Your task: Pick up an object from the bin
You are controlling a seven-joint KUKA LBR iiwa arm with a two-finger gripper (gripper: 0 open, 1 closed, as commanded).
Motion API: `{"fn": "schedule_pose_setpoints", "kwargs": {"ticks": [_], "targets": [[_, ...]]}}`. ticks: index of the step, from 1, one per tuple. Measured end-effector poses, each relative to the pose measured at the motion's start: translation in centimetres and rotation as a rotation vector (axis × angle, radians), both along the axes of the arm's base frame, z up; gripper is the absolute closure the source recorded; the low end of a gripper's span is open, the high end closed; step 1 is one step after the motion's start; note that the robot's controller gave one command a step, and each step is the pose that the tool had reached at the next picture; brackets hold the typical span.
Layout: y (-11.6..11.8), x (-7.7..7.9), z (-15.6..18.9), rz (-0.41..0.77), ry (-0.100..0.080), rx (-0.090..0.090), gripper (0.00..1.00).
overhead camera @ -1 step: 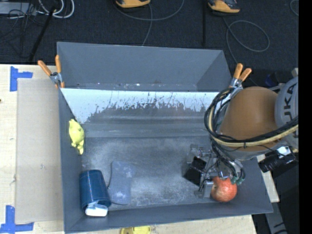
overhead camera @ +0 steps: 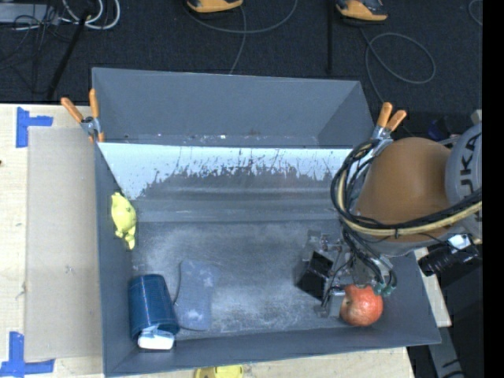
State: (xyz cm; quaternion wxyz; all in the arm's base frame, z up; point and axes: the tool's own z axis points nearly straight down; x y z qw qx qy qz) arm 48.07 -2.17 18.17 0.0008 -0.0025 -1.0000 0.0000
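Right now my gripper [overhead camera: 332, 280] sits low in the near right corner of the bin [overhead camera: 236, 246], just beside a red apple [overhead camera: 362, 306]; I cannot tell whether its jaws are wide or closed. The apple looks round, smooth-skinned and stiff. I judge it light but slippery, so I would take it across its widest middle. Well apart at the left lie a knobbly yellow toy [overhead camera: 123, 219], a blue cylinder [overhead camera: 150, 304] with a white cap, and a soft clear pouch [overhead camera: 195, 294].

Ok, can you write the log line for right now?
gripper: low in lower-right corner of bin | nearest: red apple, right beside it | hold: unclear | far left: yellow toy, blue canister
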Motion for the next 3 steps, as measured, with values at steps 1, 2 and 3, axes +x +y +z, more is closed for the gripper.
{"fn": "schedule_pose_setpoints", "kwargs": {"ticks": [1, 2, 3], "targets": [[-6.1, 4.4, -8.0, 0.010, -0.002, 0.000, 1.00], [-6.1, 4.4, -8.0, 0.010, -0.002, 0.000, 1.00], [-5.3, 6.7, 11.3, -0.001, 0.000, 0.000, 1.00]]}}
